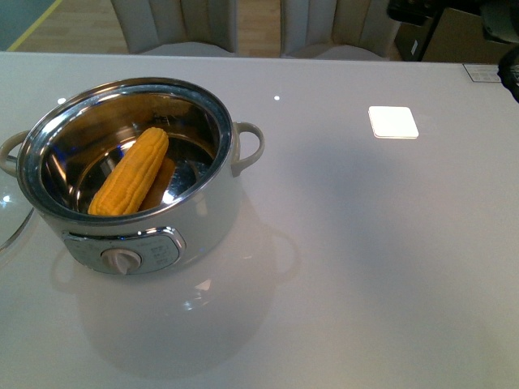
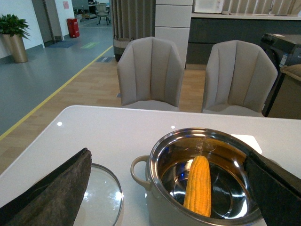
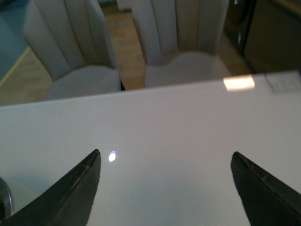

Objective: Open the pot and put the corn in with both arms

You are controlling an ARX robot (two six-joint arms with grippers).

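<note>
Front view crops the lid (image 1: 12, 231) beside the pot (image 1: 195, 219).

In the left wrist view, the left gripper (image 2: 169, 188) is showing two broad fingers (image 2: 56, 193) that are looking dark charcoal, with a rough, matte, felt-like surface and a thin black edge running along the top. In the right wrist view, the right gripper (image 3: 164, 188) is presenting two black fingers (image 3: 75, 197) tapering to points, with faint pale scuffs showing along their inner edges. In the front view, black arm parts (image 1: 499, 32) are showing at the desk's far right corner, too dark to detail.
</note>
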